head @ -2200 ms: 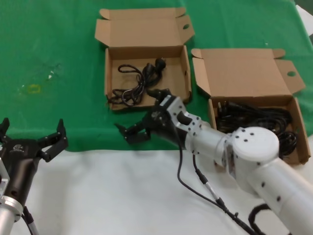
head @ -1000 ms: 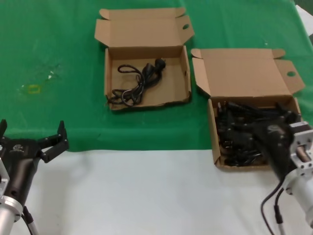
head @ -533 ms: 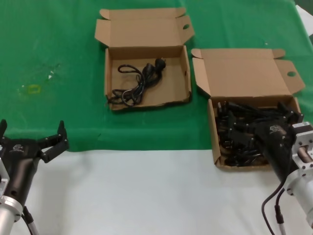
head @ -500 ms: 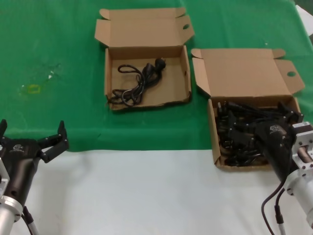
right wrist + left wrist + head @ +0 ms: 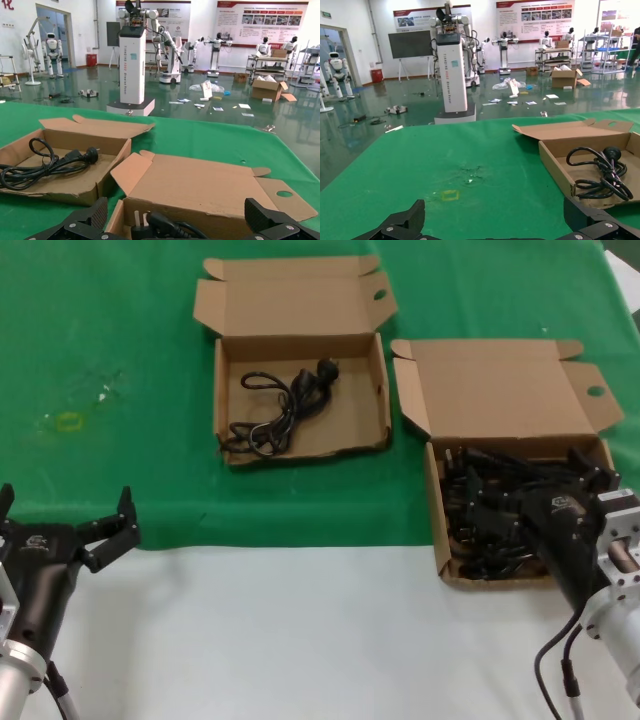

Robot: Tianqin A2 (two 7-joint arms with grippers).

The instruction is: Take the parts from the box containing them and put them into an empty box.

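Head view shows two open cardboard boxes on green cloth [image 5: 120, 350]: the full box [image 5: 500, 390] at right, right gripper [image 5: 520, 495] spread wide over its cables [image 5: 480, 520], unmoved since half a second ago; the other box [image 5: 290, 310] holds one cable [image 5: 280, 410]. Left gripper [image 5: 65, 525] waits open. Wrist views add a workshop hall.

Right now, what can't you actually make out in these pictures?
- Head view: the right gripper covers part of the full box, so whether it holds a cable is hidden.
- Right wrist view: that box's inside is cut off by the edge.
- Left wrist view: the other box runs off the frame.
- The left gripper waits, open.
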